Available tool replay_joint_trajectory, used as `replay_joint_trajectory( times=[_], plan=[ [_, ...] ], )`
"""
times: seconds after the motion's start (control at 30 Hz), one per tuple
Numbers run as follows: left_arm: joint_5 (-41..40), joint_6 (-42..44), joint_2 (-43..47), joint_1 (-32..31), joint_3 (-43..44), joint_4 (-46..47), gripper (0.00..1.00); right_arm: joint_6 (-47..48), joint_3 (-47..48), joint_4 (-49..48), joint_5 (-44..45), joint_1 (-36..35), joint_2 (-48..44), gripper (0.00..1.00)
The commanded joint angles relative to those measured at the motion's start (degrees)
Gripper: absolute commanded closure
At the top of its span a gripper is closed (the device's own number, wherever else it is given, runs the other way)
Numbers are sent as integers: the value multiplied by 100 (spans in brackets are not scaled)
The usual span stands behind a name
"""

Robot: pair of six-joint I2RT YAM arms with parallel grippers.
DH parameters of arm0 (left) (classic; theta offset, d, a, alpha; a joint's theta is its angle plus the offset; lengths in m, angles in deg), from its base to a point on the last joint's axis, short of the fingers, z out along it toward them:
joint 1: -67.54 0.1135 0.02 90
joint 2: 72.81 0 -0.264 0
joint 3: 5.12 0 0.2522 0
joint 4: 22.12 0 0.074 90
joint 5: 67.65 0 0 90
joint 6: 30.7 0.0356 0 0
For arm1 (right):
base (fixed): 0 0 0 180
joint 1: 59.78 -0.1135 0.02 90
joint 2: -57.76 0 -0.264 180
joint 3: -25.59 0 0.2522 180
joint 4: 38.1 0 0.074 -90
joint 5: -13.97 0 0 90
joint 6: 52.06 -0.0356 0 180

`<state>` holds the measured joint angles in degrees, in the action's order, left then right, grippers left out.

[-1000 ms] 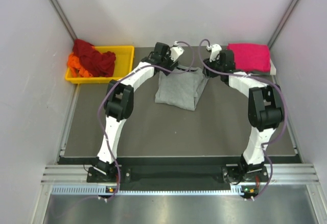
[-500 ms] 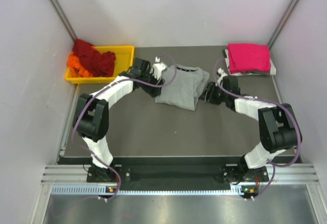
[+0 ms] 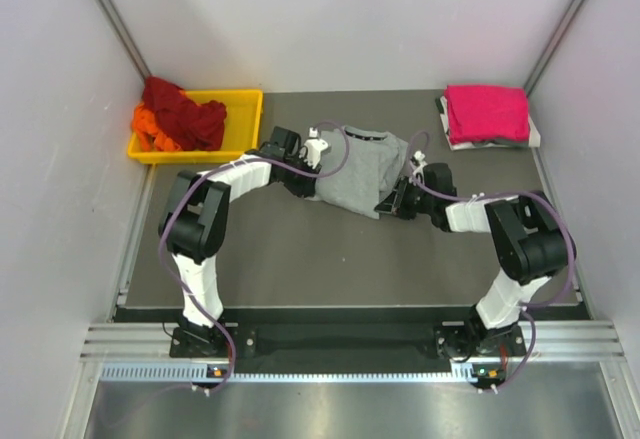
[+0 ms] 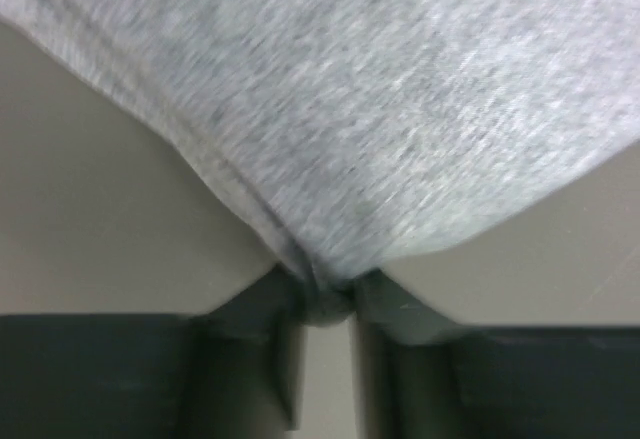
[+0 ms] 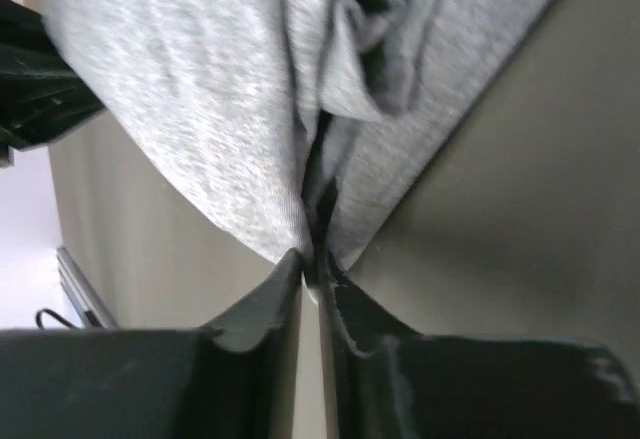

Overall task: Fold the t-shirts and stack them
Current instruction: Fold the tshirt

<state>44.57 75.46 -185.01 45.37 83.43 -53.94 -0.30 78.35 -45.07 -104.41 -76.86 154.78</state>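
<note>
Pinching the heather-grey t-shirt (image 3: 355, 169) from both sides, your two claws have it between them on the far middle of the worktop (image 3: 300, 254). The shirt lies partly folded, its dark collar turned toward the far edge.

Look at the left gripper (image 3: 303, 171) first: it sits low at the shirt's left edge. In its wrist view the left gripper (image 4: 322, 297) has its two dark fingers (image 4: 250, 324) drawn in on a small bunch of the grey hem, and the heather-grey t-shirt (image 4: 400, 109) fans out from that pinch over the bare surface.

Your right gripper (image 3: 392, 199) is at the shirt's near right corner, with its forearm lying low along the worktop. In its wrist view the right gripper (image 5: 312, 271) has its fingers (image 5: 265, 309) nearly pressed together, with several layers of the heather-grey t-shirt (image 5: 200, 119) caught between the tips and a crumpled fold just above them.

Away from your hands, the magenta-pink t-shirt (image 3: 487, 112) lies folded in the far right corner. The yellow plastic tray (image 3: 245, 119) stands in the far left corner, holding the dark red t-shirt (image 3: 180, 107) bunched up with the orange t-shirt (image 3: 148, 125) at its left side.
</note>
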Motion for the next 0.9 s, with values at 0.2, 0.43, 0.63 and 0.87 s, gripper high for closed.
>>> replay_joint_trajectory(
  times=[0.2,0.43,0.63,0.87],
  plan=[
    [397,176,277,11,-200,-65,100,53,-411,86,-53,258,-367,100],
    [818,659,875,-76,-1017,-1048,100,-228,-1421,218,-273,170,-1253,100],
    [1469,1056,1297,-340,-1466,-2008,68,-596,-2151,421,-370,-94,-2044,88],
    [1320,986,1736,81,-810,-2255,20,586,-732,1782,-27,274,-2336,57]
  ],
)
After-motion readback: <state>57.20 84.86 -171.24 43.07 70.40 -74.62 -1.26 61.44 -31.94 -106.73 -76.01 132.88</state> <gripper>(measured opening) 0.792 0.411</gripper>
